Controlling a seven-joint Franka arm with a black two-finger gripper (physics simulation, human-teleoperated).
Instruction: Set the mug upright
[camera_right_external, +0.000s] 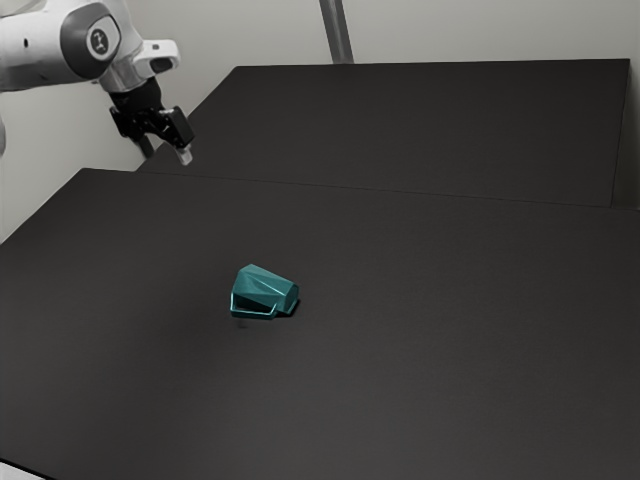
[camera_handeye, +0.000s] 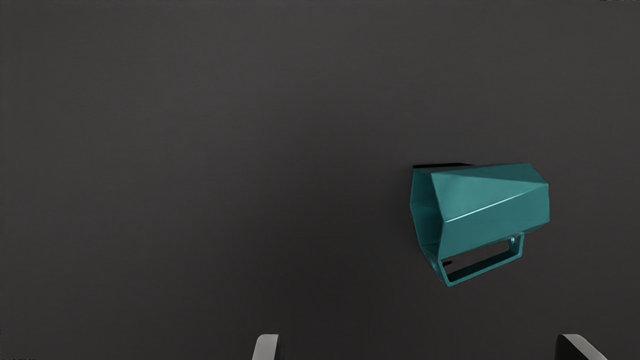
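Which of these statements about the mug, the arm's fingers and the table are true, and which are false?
1. The mug lies on its side on the table. True.
2. The fingers are spread apart. True.
3. The mug is bright red. False: it is teal.
4. The mug is gripped in the fingers. False: they hold nothing, and it rests on the table.
5. The mug has a handle. True.
6. The table is white. False: it is dark.

Dark table (camera_right_external: 420, 380) — pale wall (camera_right_external: 480, 30) — grey post (camera_right_external: 337, 30).
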